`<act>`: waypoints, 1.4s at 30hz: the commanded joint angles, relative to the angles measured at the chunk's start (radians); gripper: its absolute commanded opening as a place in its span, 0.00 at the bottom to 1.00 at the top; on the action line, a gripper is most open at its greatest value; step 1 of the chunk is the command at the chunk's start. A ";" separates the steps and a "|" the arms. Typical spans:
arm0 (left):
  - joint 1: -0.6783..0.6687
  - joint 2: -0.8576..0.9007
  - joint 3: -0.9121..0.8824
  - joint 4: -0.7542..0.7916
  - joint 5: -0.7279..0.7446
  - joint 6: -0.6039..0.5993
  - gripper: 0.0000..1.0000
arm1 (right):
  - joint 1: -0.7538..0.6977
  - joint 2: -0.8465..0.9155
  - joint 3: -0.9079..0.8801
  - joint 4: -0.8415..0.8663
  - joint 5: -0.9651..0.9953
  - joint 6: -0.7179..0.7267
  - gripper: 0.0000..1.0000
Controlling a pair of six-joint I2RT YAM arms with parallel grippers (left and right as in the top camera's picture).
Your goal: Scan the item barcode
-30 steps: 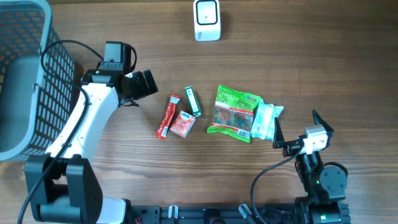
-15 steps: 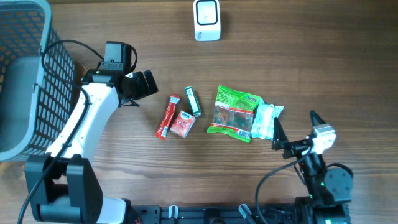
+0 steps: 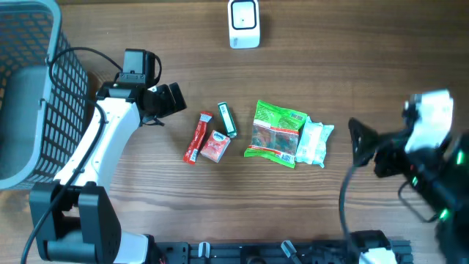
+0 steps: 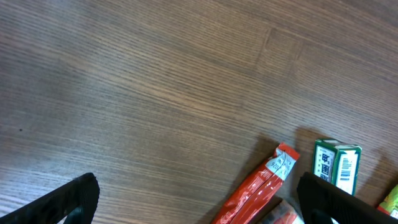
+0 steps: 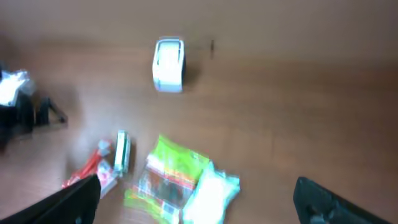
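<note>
Several small items lie mid-table: a red stick packet (image 3: 196,137), a small red pack (image 3: 215,146), a green box (image 3: 227,119), a green snack bag (image 3: 276,133) and a white packet (image 3: 313,141). A white barcode scanner (image 3: 243,23) stands at the far edge. My left gripper (image 3: 170,99) hangs open just left of the red stick packet (image 4: 258,190) and the green box (image 4: 336,165); it holds nothing (image 4: 199,208). My right gripper (image 3: 366,147) is raised and open to the right of the white packet. Its blurred view looks down on the green bag (image 5: 165,177), the white packet (image 5: 211,193) and the scanner (image 5: 168,64).
A grey mesh basket (image 3: 29,88) fills the far left of the table. The left arm's white link (image 3: 95,147) runs from the front left toward the items. Bare wood lies between the items and the scanner.
The right arm has lifted from low at the front right and swung up and to the right, its view blurred by motion. The left arm and the items have not moved.
</note>
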 commanded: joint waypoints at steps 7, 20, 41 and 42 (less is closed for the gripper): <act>0.002 0.008 0.003 -0.002 -0.005 0.005 1.00 | -0.003 0.398 0.351 -0.220 0.034 -0.067 1.00; 0.002 0.008 0.003 -0.002 -0.005 0.005 1.00 | -0.171 0.690 0.347 -0.270 -0.105 -0.112 0.04; 0.002 0.008 0.003 -0.002 -0.005 0.005 1.00 | -0.291 0.857 -0.108 0.066 -0.024 -0.010 0.85; 0.002 0.008 0.003 -0.002 -0.005 0.005 1.00 | -0.291 0.857 -0.136 0.093 -0.024 -0.009 0.85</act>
